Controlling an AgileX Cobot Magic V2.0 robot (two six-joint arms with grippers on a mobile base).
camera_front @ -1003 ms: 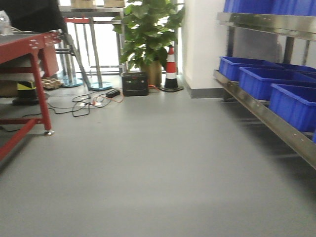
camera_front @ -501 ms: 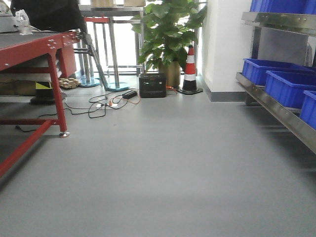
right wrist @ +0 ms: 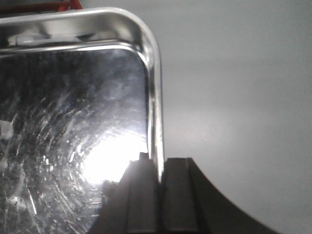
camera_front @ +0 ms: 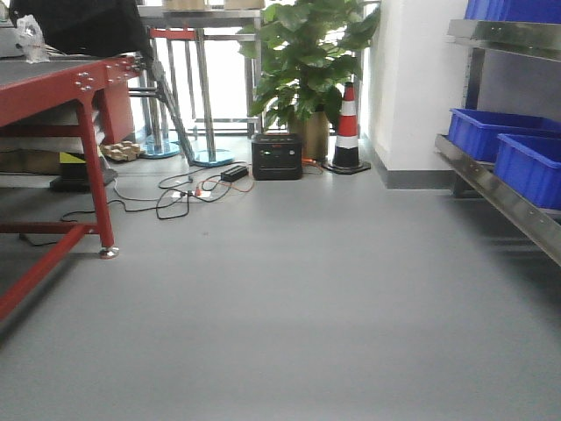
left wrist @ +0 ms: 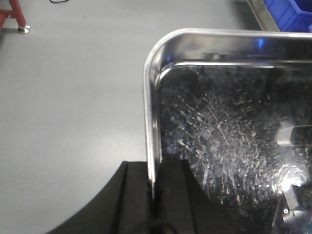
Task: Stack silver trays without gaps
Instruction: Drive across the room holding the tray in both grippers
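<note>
Both claws are clamped down tight here. The left claw [left wrist: 155, 170] has its 2 black fingers [left wrist: 136, 195] pinching the left rim of the silver tray [left wrist: 234, 136], 1 finger outside and 1 inside. The right claw [right wrist: 159, 168] grips the right rim the same way, fingers [right wrist: 178, 195] closed against the metal.

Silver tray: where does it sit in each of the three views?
Front view: not in it.
Left wrist: silver tray fills the right side, rim in the left pincer.
Right wrist: silver tray fills the left side, rim in the right pincer.
Shared landmark: red table frame, top left in both wrist views.
</note>
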